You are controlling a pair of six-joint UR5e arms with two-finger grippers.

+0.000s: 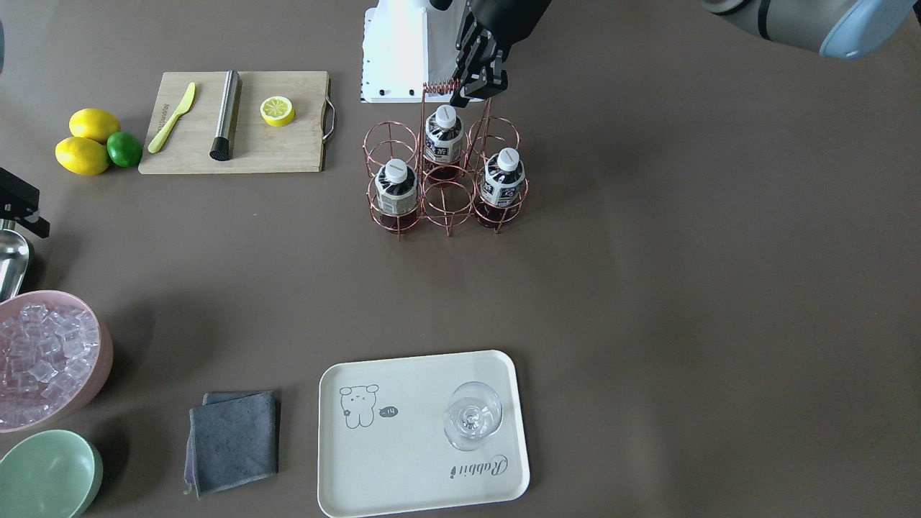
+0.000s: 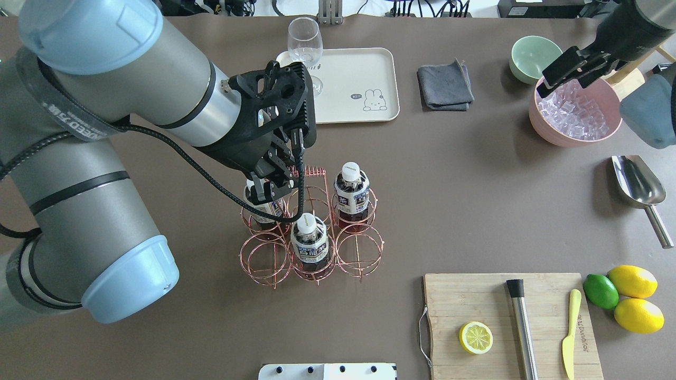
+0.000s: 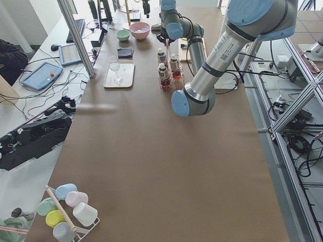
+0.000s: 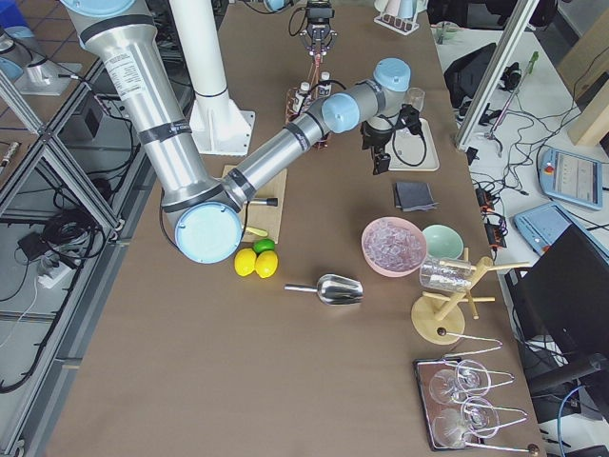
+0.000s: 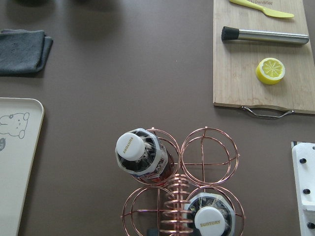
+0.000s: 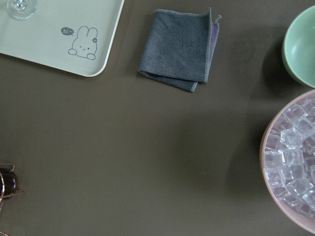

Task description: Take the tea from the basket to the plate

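Three tea bottles stand in a copper wire basket (image 1: 391, 144) at mid-table: one at the back (image 1: 442, 137), two in front (image 1: 396, 188) (image 1: 504, 180). In the overhead view two show fully (image 2: 351, 192) (image 2: 309, 240); the third (image 2: 262, 207) is mostly hidden under my left gripper (image 2: 270, 186). That gripper hovers open and empty over the basket, next to its coiled handle (image 1: 441, 86). The cream plate (image 1: 403, 460) lies at the far side and also shows in the overhead view (image 2: 364, 74). My right gripper (image 2: 567, 71) hangs open and empty over the ice bowl.
A wine glass (image 1: 471, 416) stands on the plate. A grey cloth (image 2: 444, 84), mint bowl (image 2: 533, 55), pink ice bowl (image 2: 575, 113) and metal scoop (image 2: 639, 190) lie to the right. A cutting board (image 2: 465, 301) holds a lemon half, muddler and knife, beside lemons and a lime (image 2: 600, 291).
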